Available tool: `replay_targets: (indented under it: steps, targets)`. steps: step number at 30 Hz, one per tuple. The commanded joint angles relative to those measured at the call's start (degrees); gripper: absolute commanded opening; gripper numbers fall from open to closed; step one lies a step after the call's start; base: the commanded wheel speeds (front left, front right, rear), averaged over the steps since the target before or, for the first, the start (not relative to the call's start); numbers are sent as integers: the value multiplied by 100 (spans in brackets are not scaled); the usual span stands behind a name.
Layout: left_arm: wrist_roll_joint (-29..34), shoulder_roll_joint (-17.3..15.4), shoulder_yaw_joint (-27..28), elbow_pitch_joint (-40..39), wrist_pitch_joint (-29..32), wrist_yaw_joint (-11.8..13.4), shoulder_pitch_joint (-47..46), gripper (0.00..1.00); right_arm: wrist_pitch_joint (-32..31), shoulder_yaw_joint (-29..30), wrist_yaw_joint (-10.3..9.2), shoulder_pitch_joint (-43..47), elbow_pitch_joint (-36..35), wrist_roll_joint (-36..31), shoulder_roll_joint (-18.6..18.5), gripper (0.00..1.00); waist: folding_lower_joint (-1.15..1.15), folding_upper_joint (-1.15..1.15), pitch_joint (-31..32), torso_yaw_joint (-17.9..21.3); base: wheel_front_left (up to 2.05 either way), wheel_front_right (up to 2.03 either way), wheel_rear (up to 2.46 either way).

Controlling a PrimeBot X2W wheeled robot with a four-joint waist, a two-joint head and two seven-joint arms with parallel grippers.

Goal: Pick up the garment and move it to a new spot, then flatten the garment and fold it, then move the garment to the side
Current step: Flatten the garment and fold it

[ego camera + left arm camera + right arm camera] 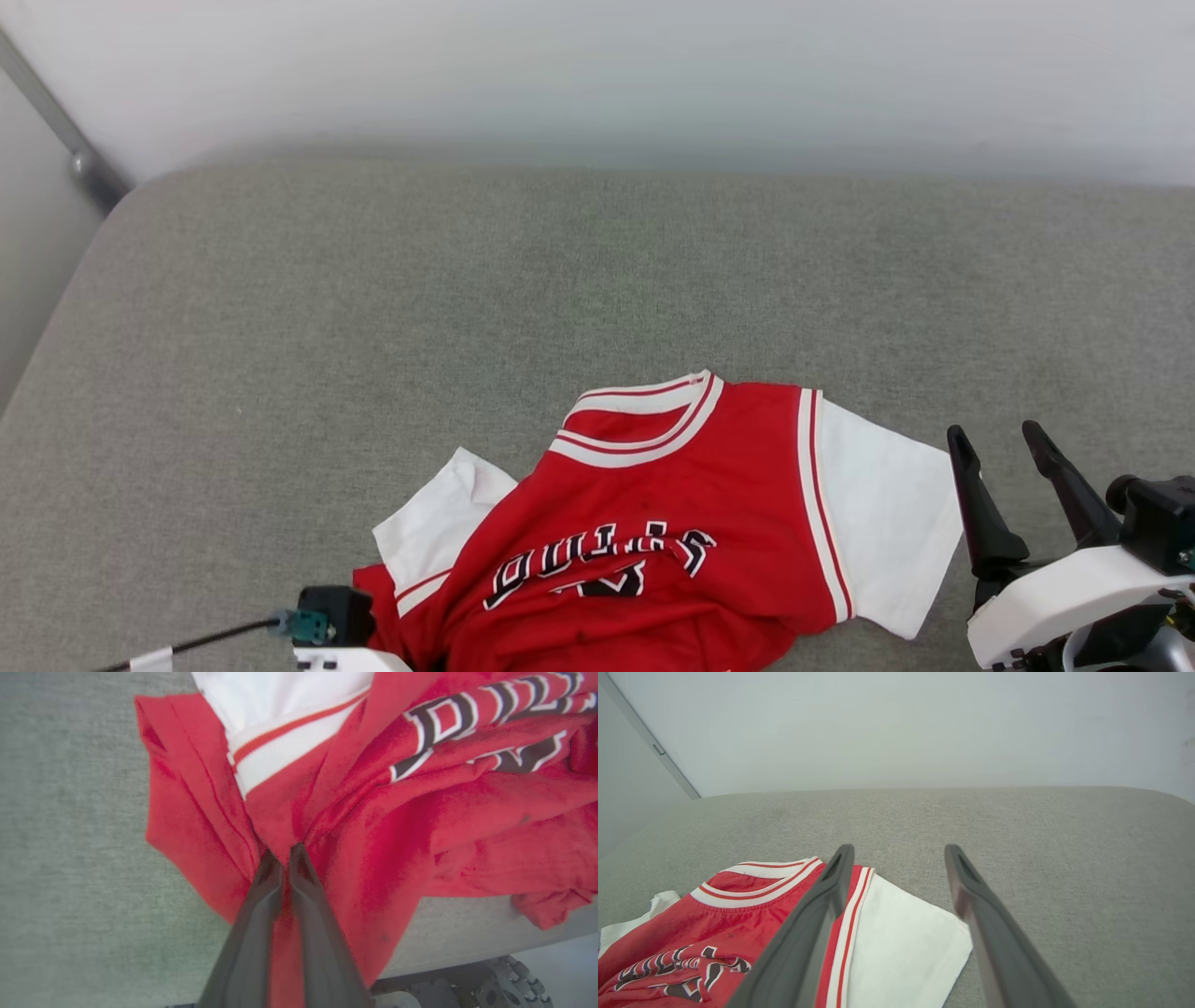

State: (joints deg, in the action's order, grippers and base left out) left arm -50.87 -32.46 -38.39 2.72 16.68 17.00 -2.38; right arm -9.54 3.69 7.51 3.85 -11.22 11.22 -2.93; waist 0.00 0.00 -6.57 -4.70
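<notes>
Garment [672,523] red cloth clamped in L claw [286,851], R claw [994,432] wide apart beside it

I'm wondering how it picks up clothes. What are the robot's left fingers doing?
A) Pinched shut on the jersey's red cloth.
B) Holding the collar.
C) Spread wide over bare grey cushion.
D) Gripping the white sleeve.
A: the left wrist view shows the left fingers closed together with a bunched fold of the red jersey caught between them.
</notes>
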Motion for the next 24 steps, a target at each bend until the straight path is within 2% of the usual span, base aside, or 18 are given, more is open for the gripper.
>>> replay_targets:
  steps: [1, 3, 7, 14, 18, 23, 24]
  targets:
    - [-107, 195, 61, 88, -186, 79, 205, 100, -18, -23, -4, -2, -27, -37, 9, 100, 0, 0, 113, 16, 0, 0, 0]
    - [-201, 336, 198, 73, -444, 147, 320, 100, -31, -42, -4, 56, -25, -35, 9, 100, 0, 0, 234, 34, 0, 0, 0]
    - [-114, 318, 380, -139, -791, 274, 380, 100, -58, -37, -4, 150, -47, -4, 9, 100, 0, 0, 415, 42, 0, 0, 0]
    - [173, -296, 670, -788, -767, 400, 23, 100, -86, -26, -4, 220, -82, 33, 10, 100, 0, 0, 558, 55, 0, 0, 0]
    - [251, -569, 672, -871, -452, 173, -470, 100, -58, -55, -4, 177, -89, 52, 10, 100, 0, 0, 498, 87, 0, 0, 0]
    - [-132, -608, 622, -295, 117, -448, -1046, 100, -11, -77, -4, 21, -26, 72, 10, 100, 0, 0, 293, 248, 0, 0, 0]
    - [-197, -631, 506, -20, 378, -659, -1243, 100, 8, -68, -4, -39, 3, 85, 9, 100, 0, 0, 174, 317, 0, 0, 0]
